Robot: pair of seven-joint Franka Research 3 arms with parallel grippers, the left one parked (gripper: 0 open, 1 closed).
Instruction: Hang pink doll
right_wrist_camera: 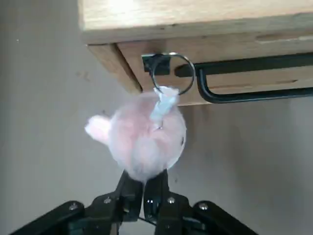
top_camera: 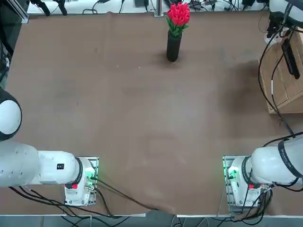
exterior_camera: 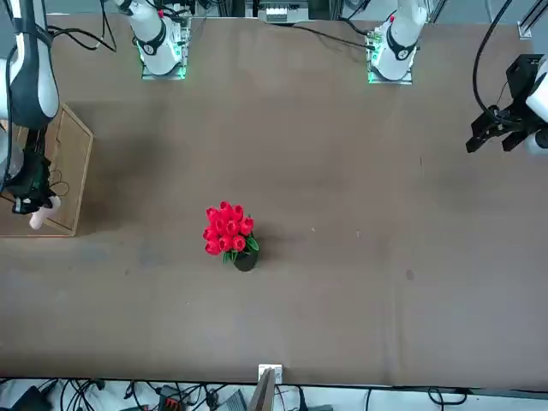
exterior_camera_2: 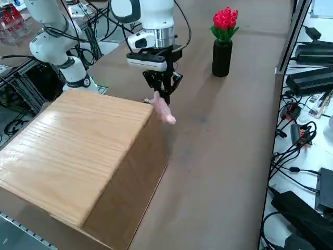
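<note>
One end effector (right_wrist_camera: 144, 196), the right arm's, is closed on the doll (right_wrist_camera: 144, 134) and holds it just beside the wooden box (exterior_camera_2: 78, 156) at the surface's (top_camera: 142, 118) right edge. The doll's ring (right_wrist_camera: 172, 73) lies at the black hook (right_wrist_camera: 230, 81) on the box face; whether it is threaded on cannot be told. Judged stage: late. Seating the ring and releasing remain.

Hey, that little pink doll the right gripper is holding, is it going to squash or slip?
The pink doll looks like soft fuzzy plush, so it probably squashes under the right gripper and seems light. Its fur likely grips rather than slips. Its metal ring may swing loosely.
</note>
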